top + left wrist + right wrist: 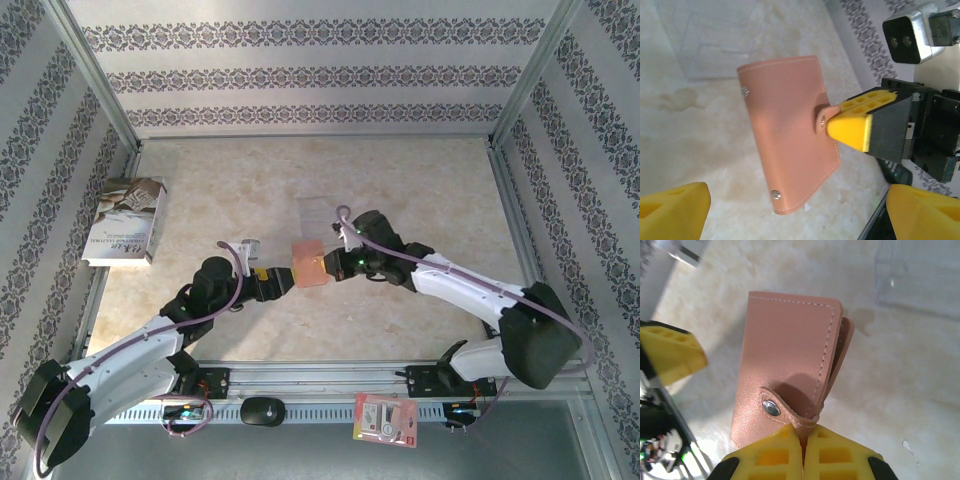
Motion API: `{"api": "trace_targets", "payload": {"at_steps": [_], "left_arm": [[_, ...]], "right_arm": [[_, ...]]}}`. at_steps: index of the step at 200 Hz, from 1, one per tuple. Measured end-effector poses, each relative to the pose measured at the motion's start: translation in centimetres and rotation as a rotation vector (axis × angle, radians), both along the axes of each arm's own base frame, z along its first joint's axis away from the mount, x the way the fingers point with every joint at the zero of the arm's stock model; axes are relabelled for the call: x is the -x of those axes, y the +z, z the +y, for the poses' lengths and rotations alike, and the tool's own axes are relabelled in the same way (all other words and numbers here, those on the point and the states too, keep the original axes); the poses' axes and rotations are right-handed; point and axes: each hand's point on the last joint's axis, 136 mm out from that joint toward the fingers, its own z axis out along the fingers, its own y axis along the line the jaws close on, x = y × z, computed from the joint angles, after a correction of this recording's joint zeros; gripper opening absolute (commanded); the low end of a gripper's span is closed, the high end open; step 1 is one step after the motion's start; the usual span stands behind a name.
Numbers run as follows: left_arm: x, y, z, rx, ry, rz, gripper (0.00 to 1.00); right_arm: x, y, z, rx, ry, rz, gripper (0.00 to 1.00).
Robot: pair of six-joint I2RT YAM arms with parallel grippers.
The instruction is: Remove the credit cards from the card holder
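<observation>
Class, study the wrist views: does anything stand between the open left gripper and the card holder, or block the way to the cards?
Nothing visible lies between the left gripper and the card holder. The right gripper pinches the holder's strap at one edge. The holder itself is folded shut, hiding its inside.

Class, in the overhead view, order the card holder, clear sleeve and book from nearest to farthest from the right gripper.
1. card holder, its tab pinched in the right gripper.
2. clear sleeve, just beyond, centre.
3. book, far left edge.
</observation>
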Motion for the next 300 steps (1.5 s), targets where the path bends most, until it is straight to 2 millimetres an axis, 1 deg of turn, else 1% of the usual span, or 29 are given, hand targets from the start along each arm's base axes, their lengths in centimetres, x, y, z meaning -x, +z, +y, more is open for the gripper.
{"api": "trace_targets", "payload": {"at_steps": [15, 38, 64, 84, 104, 109, 114, 122, 134, 147, 154, 166, 170, 175, 186, 196, 217, 234, 251, 268, 281, 300], "left_arm": [[-0.8, 1.1, -0.2, 0.044, -0.016, -0.034, 0.83], [-1.7, 2.6, -0.3, 0.109, -0.033, -0.078, 0.77], [-1.9, 4.6, -1.1, 0.161, -0.078, -0.125, 0.72], [-2.1, 5.8, -1.7, 0.19, -0.105, -0.146, 0.66], [-2.0, 6.4, -2.0, 0.213, -0.121, -0.153, 0.55], [-2.0, 6.5, -2.0, 0.218, -0.124, -0.155, 0.51], [-2.0, 6.5, -2.0, 0.221, -0.124, -0.156, 0.44], [-2.0, 6.7, -2.0, 0.231, -0.126, -0.153, 0.37], [-2.0, 6.8, -2.0, 0.236, -0.125, -0.154, 0.31], [-2.0, 6.9, -2.0, 0.241, -0.121, -0.148, 0.22], [-2.0, 6.8, -2.0, 0.243, -0.12, -0.144, 0.17], [-2.2, 6.8, -1.9, 0.241, -0.11, -0.137, 0.1], [-2.2, 6.7, -1.9, 0.24, -0.108, -0.131, 0.06], [-2.2, 6.7, -2.0, 0.235, -0.105, -0.126, 0.0], [-2.3, 6.7, -2.1, 0.217, -0.09, -0.107, 0.0], [-2.4, 7.1, -2.1, 0.2, -0.076, -0.1, 0.0], [-2.7, 8.4, -1.7, 0.173, -0.019, -0.104, 0.0], [-3.0, 8.9, -0.9, 0.145, 0.04, -0.093, 0.0], [-3.3, 8.9, -0.3, 0.116, 0.091, -0.075, 0.0], [-3.5, 8.4, 0.0, 0.081, 0.129, -0.049, 0.0], [-3.5, 7.9, 0.2, 0.056, 0.147, -0.03, 0.0], [-3.4, 7.6, 0.3, 0.036, 0.159, -0.014, 0.0]], "right_arm": [[-0.1, 1.7, -0.3, -0.05, 0.006, -0.017, 0.0], [0.6, 3.7, -0.2, -0.111, 0.042, -0.034, 0.0], [1.2, 5.4, 0.3, -0.171, 0.081, -0.053, 0.0], [1.4, 6.2, 0.7, -0.208, 0.102, -0.061, 0.0], [1.5, 6.6, 1.0, -0.229, 0.113, -0.056, 0.0], [1.6, 6.6, 1.0, -0.231, 0.113, -0.055, 0.0], [1.6, 6.7, 1.1, -0.234, 0.117, -0.055, 0.0], [1.6, 6.8, 1.1, -0.237, 0.119, -0.057, 0.0], [1.6, 6.8, 1.1, -0.24, 0.118, -0.058, 0.0], [1.7, 6.8, 1.2, -0.24, 0.121, -0.059, 0.0], [1.7, 6.8, 1.3, -0.237, 0.119, -0.059, 0.09], [1.6, 6.6, 1.3, -0.222, 0.107, -0.062, 0.34], [1.6, 6.6, 1.3, -0.218, 0.099, -0.061, 0.39], [1.5, 6.5, 1.3, -0.208, 0.095, -0.064, 0.43], [1.1, 6.6, 1.3, -0.186, 0.066, -0.081, 0.49], [0.7, 6.8, 1.0, -0.168, 0.029, -0.095, 0.53], [0.0, 7.7, -0.2, -0.113, -0.07, -0.157, 0.58], [-0.3, 9.2, -0.5, -0.076, -0.131, -0.215, 0.6], [-0.3, 10.9, 0.3, -0.065, -0.146, -0.262, 0.6], [-0.3, 11.8, 1.6, -0.053, -0.144, -0.288, 0.6], [-0.4, 11.8, 2.6, -0.036, -0.141, -0.293, 0.6], [-0.8, 11.0, 3.5, 0.001, -0.134, -0.287, 0.59]]}}
